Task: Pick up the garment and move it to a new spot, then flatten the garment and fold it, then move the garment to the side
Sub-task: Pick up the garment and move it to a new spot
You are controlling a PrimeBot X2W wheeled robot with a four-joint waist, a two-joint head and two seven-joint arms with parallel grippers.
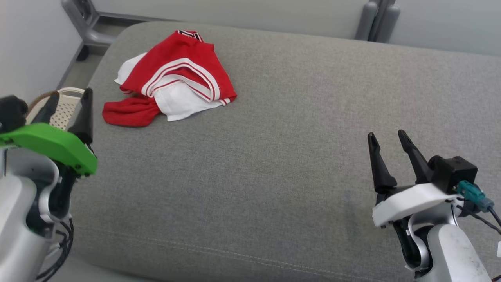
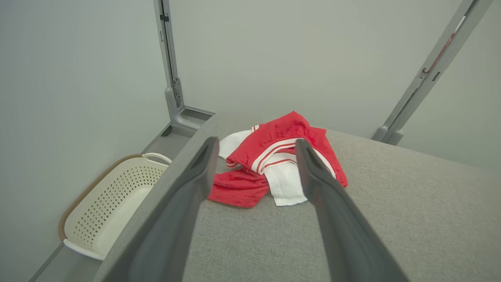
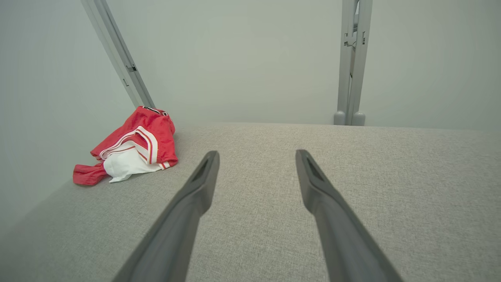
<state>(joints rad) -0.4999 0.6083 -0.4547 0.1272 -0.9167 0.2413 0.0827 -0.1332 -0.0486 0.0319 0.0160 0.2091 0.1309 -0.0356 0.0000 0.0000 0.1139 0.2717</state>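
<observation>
A grey fabric-covered surface (image 1: 274, 164) with a stitched front seam is noted. Plain pale walls (image 2: 78, 78) are seen behind it. Grey metal posts (image 3: 352, 58) are stood at its far edge. A cream perforated basket (image 2: 117, 196) is set on the floor (image 1: 78, 72) beside its left edge.

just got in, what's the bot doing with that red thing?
Nothing is being handled yet. The red and white garment lies crumpled near the far left corner of the grey cushioned surface. The left gripper and right gripper both stand open and empty at the near side, clear of it. The left one is nearer to it. A perforated basket sits on the floor beside the left edge.
</observation>
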